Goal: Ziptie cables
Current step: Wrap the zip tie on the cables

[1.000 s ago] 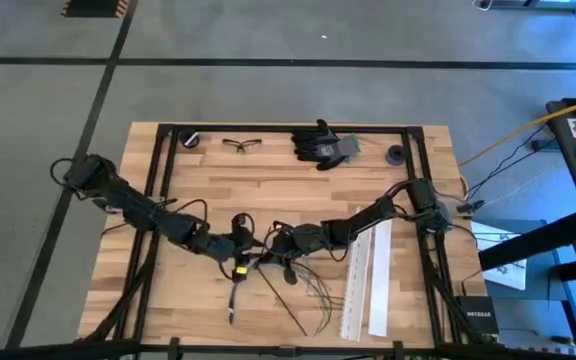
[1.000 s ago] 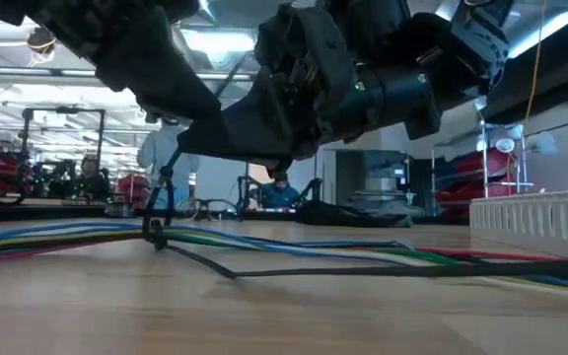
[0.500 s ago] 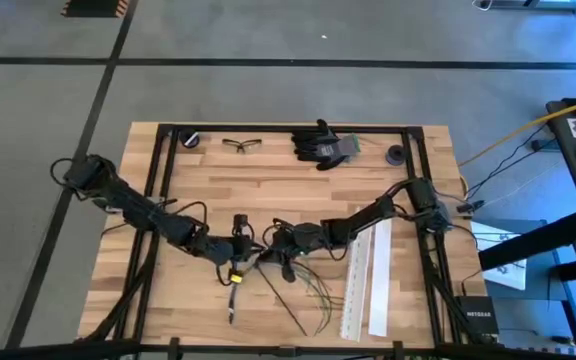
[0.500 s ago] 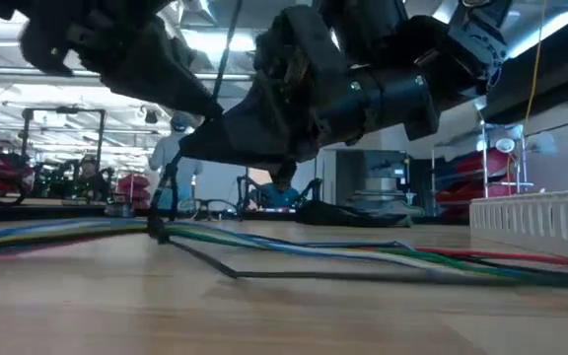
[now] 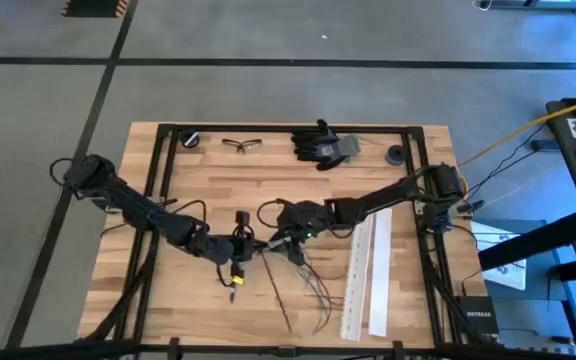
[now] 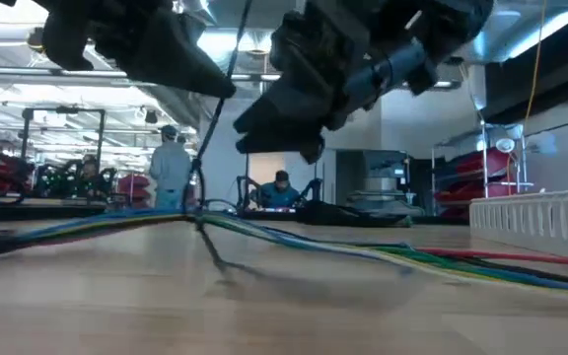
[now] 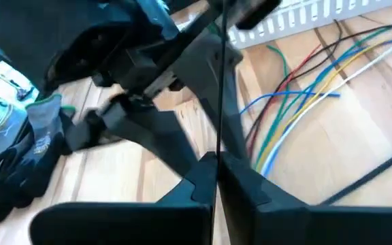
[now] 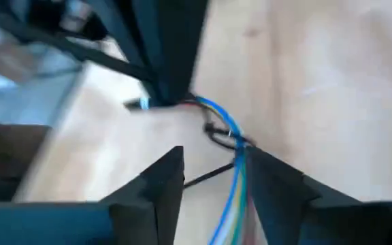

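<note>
**Cables bunched between my two grippers at mid-table**

Cables [image 5: 303, 285] fan out across the wooden table [image 5: 268, 175] toward its near edge, their other ends gathered where my grippers meet. Seen from table height, that bundle [image 6: 294, 242] rises off the wood at the gathered end, with a thin dark zip tie [image 6: 200, 212] looped round it and its tail standing up.

My left gripper [image 5: 240, 246] sits just left of the gathered end, fingers pressed together on the zip tie's thin black tail [image 7: 218, 102], which runs straight up between them in my left wrist view. My right gripper [image 5: 286, 238] is close on the other side, fingers spread apart; in my right wrist view the blue and yellow strands [image 8: 231, 146] pass through the gap by the tie's loop, touching neither finger that I can make out.

Two white strips, one slotted and one plain, lie side by side just right of the fanned ends, crowding that side. Along the far edge, well apart from my work, lie safety glasses [image 5: 238, 145], dark gloves [image 5: 320, 145] and two small black round things [image 5: 191, 139]. A person [image 6: 171, 168] stands in the room beyond the table.
</note>
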Motion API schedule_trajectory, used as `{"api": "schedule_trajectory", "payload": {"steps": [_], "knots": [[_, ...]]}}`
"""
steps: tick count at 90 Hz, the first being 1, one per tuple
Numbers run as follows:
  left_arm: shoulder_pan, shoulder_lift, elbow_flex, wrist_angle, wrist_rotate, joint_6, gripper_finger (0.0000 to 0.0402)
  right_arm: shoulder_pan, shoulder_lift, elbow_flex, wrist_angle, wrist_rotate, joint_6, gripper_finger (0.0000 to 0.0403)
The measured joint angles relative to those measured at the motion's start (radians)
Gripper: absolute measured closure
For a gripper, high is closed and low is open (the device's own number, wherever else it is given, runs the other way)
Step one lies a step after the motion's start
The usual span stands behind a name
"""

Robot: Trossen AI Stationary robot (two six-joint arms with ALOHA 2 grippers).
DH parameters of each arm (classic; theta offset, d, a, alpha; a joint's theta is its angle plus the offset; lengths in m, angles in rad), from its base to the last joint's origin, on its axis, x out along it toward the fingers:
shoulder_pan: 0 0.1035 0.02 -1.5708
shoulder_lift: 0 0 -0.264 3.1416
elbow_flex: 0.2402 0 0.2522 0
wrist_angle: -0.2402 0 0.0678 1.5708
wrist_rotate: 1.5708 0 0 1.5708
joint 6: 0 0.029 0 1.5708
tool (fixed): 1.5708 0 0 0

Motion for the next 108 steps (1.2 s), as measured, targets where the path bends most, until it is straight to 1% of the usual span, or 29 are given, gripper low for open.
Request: {"api": "schedule_trajectory", "payload": {"steps": [6,11,17,25,31,43,49,59,77,84,91,97,101,108], "knots": [[-0.005,0.0,0.0,0.0,0.0,-0.011,0.0401,0.045,0.005,-0.011,0.033,0.13,-0.067,0.0261],[-0.009,0.0,0.0,0.002,0.0,-0.014,0.0401,0.086,0.035,-0.016,0.115,0.24,-0.125,0.0266],[-0.013,0.0,0.0,0.008,0.001,-0.015,0.0401,0.125,0.091,-0.019,0.181,0.343,-0.181,0.0273],[-0.018,-0.001,0.0,0.01,0.003,-0.018,0.0401,0.143,0.163,-0.009,0.224,0.433,-0.26,0.028],[-0.018,-0.001,0.0,0.01,0.003,-0.021,0.0401,0.141,0.186,0.009,0.235,0.491,-0.318,0.0286],[-0.018,-0.001,0.0,0.01,0.003,-0.041,0.0401,0.14,0.204,0.025,0.242,0.557,-0.374,0.0304],[-0.018,-0.001,0.0,0.008,0.003,-0.045,0.0401,0.14,0.207,0.027,0.232,0.564,-0.403,0.0313],[-0.018,-0.001,0.0,0.009,0.003,-0.044,0.0401,0.141,0.205,0.035,0.249,0.513,-0.443,0.0324],[-0.018,-0.001,0.0,0.028,0.003,-0.048,0.0401,0.134,0.206,0.046,0.266,0.505,-0.446,0.0335],[-0.018,-0.001,0.0,0.028,0.003,-0.048,0.0401,0.127,0.219,0.062,0.274,0.481,-0.446,0.034],[-0.018,-0.001,0.0,0.025,0.003,-0.052,0.0401,0.125,0.236,0.083,0.235,0.446,-0.446,0.0362],[-0.018,-0.001,0.0,0.026,-0.008,-0.051,0.0401,0.126,0.249,0.103,0.198,0.459,-0.449,0.0391],[-0.018,-0.001,0.0,0.026,-0.021,-0.05,0.0401,0.128,0.26,0.116,0.195,0.476,-0.451,0.0395],[-0.018,-0.001,0.0,0.025,-0.055,-0.046,0.0401,0.128,0.278,0.141,0.195,0.467,-0.45,0.0401]]}}
